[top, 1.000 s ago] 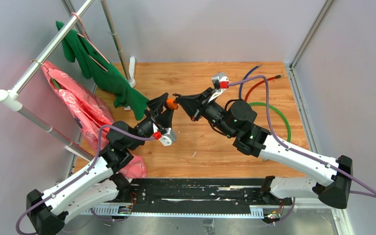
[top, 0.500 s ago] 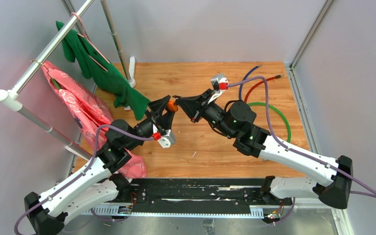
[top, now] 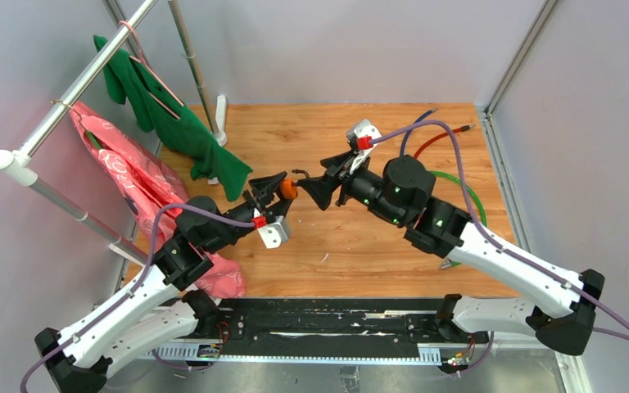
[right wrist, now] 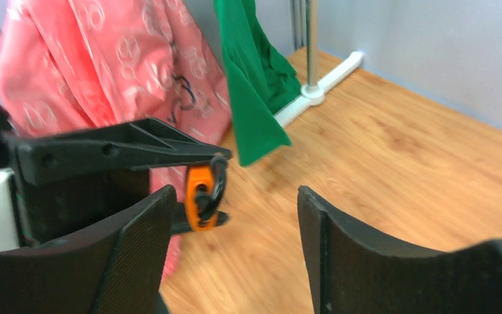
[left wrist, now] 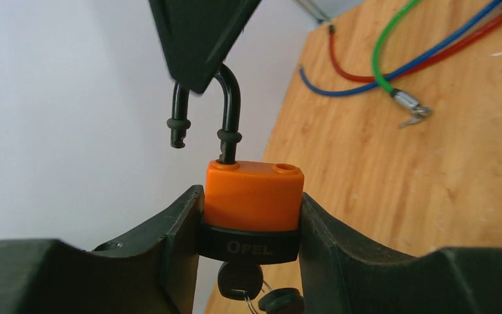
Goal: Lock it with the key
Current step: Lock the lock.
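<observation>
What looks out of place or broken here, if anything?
The orange padlock held in the left gripper has its shackle popped up, one end hanging free, turned away from its hole. That is simply an unlocked padlock, not damage. A key sticks out below it. Nothing looks spilled or broken.

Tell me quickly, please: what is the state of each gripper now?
Left gripper: closed on the orange padlock.
Right gripper: open, holding nothing.

padlock (left wrist: 253, 196): orange | shackle (left wrist: 230, 104): black | garment (right wrist: 104, 65): pink, white print | cloth (right wrist: 251, 85): green
</observation>
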### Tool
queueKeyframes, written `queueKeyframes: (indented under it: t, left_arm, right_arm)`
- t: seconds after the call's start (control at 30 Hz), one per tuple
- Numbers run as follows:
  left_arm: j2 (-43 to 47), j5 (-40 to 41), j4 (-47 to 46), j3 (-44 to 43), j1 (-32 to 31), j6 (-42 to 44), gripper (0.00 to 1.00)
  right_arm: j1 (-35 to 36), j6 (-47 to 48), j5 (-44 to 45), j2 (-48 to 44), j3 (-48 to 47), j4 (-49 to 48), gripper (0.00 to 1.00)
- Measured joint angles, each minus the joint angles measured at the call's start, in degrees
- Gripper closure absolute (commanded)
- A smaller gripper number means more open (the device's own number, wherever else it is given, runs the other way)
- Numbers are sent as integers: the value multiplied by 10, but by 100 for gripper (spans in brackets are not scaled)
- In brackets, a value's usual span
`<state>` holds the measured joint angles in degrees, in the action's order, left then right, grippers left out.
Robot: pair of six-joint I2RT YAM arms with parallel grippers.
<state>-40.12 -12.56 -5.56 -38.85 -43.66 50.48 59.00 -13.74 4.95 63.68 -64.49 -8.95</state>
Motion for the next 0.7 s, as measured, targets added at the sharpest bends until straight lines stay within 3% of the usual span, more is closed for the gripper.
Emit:
queueKeyframes:
  t: [0.13, 0.27, 0.47, 0.7]
  left_arm:
    - [13, -44, 106, -30, 0, -26, 100]
    - [22, -113, 196, -49, 0, -54, 100]
    - [18, -221, 319, -61, 0, -102, 100]
    - [16, -247, 343, -62, 0, -137, 100]
  right_arm:
    - [-44, 128, -100, -20, -61, 156, 29]
    - [-56, 262, -242, -78, -52, 239, 29]
    - [-56, 479, -411, -154, 28, 266, 32]
    - [-35, 605, -471, -93, 32, 270, 41]
